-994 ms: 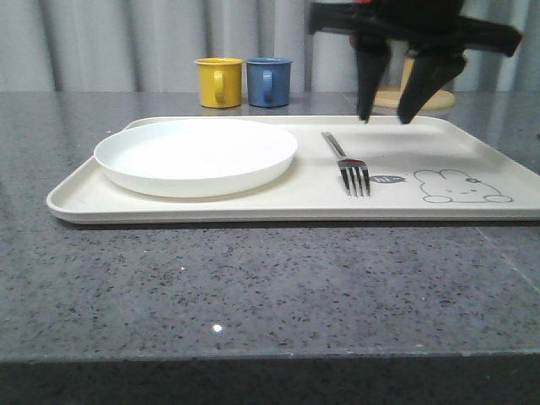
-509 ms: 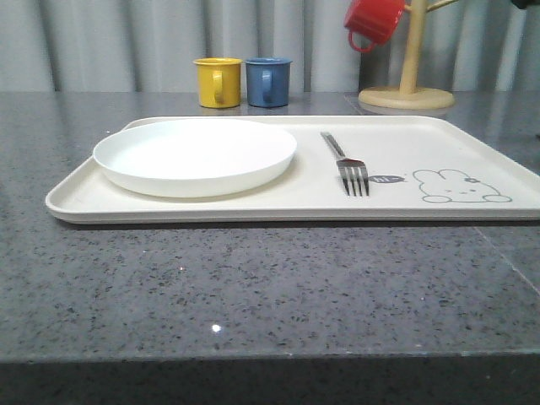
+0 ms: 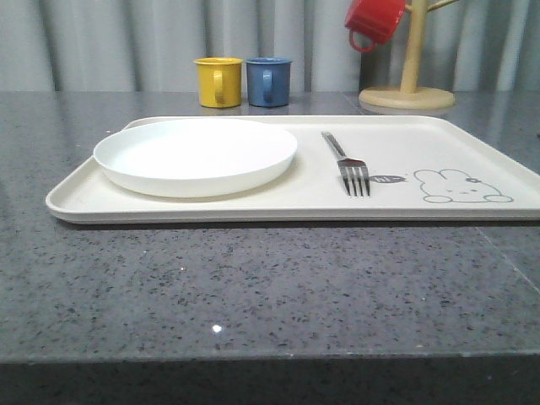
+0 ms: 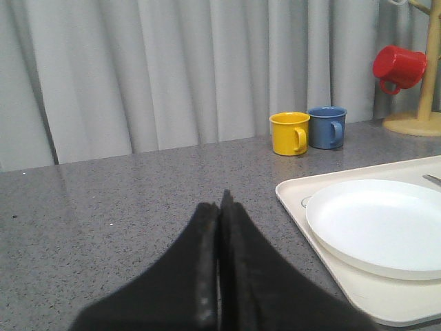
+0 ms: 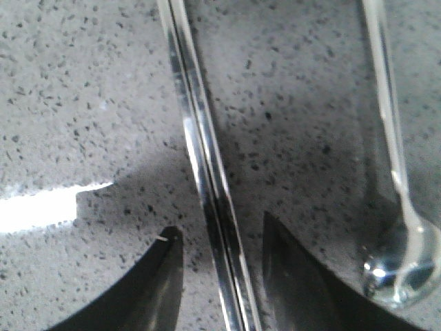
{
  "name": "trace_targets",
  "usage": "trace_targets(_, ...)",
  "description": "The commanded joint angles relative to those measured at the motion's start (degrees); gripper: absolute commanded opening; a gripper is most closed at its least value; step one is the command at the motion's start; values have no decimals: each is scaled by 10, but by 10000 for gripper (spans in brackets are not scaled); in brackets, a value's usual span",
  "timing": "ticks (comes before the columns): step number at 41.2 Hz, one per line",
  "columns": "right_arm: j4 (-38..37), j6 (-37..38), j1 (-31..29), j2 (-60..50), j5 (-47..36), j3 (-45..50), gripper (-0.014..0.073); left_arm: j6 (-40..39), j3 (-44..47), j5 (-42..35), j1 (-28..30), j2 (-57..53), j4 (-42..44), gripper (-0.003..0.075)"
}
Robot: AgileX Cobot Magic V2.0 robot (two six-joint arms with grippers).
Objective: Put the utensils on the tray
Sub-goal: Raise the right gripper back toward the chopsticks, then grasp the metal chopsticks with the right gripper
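1. The right pincer [image 5: 219, 241] is hanging open over the desk [image 5: 83, 83], its two fingertips straddling the chopsticks [image 5: 200, 152] — nothing gripped yet.
2. Just beside it, the spoon [image 5: 398, 207] is lying on the stone.
3. The step looks like the chopstick pickup; next, closing squarely on both sticks.
4. The left pincer [image 4: 220, 207] is sitting shut and empty, near the tray [image 4: 331, 269] holding the plate [image 4: 379, 224] and fork [image 3: 348, 164].

No legible text; the tray [image 3: 472, 152] print is too small to read.
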Motion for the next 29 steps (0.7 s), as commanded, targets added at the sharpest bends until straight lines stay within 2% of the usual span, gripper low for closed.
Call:
trace_targets(1,-1,-8,-4,-10,-14,-12,307,-7,-14,-42,0,7,-7,-19)
trace_targets(11,-1,-8,-4,0,-15,-12,290,-7,-14,-42,0,7,-7,-19)
trace_targets(22,-1,-8,-4,-1,-11,-12,37,-7,-14,-42,0,7,-7,-19)
trace_targets(29,-1,-8,-4,-19,-8,-14,13,-7,-14,-42,0,7,-7,-19)
